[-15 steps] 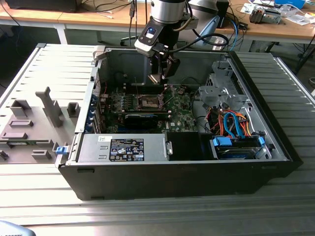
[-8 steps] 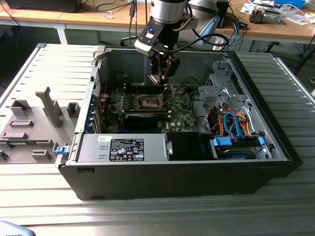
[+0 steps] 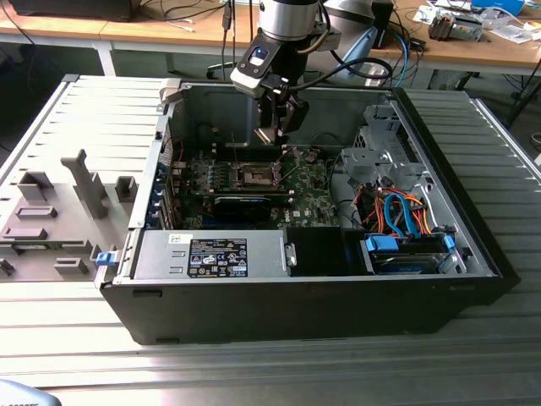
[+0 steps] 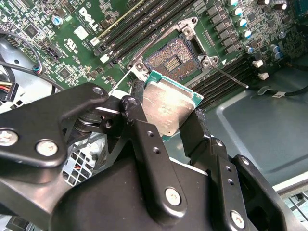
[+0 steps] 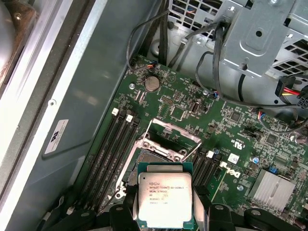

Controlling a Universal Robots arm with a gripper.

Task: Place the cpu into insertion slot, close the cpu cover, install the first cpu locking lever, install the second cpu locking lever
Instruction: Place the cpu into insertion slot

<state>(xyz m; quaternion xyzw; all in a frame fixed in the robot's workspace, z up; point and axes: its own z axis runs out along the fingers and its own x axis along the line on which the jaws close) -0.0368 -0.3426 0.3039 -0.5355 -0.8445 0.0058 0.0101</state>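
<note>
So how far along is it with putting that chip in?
Barely started. Nothing is seated yet: the square dark socket with its brownish pin field lies bare. In hand: the gripper holds the small silver-grey square chip above it. Left: the hinged silvery metal cover frame stands open, and a thin wire locking lever sticks out unlatched.

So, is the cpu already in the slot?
No, in the second wrist view the gripper holds the cpu clear of the slot, which lies empty.
</note>
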